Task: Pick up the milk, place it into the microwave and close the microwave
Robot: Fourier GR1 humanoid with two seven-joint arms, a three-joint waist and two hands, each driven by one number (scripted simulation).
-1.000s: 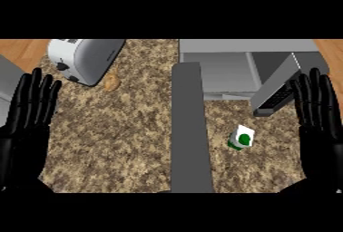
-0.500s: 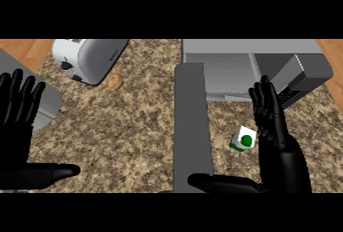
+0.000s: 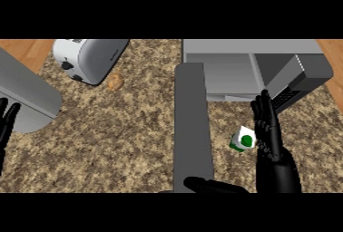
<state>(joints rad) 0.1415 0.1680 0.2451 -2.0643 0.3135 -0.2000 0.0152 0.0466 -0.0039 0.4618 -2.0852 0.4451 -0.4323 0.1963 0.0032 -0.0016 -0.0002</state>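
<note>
Milk carton point(image 3: 242, 140) on the speckled counter point(image 3: 120, 136), in front of the open microwave point(image 3: 251, 68) and right of its swung-out door point(image 3: 193, 127). Right hand point(image 3: 269, 136) just beside the carton's right side, fingers straight, thumb spread low to the left, holding nothing. Left hand point(image 3: 8, 121) at the left edge, fingers straight, empty. Toaster point(image 3: 87, 56) upper left, small brown food item point(image 3: 115, 81) beside it.
</note>
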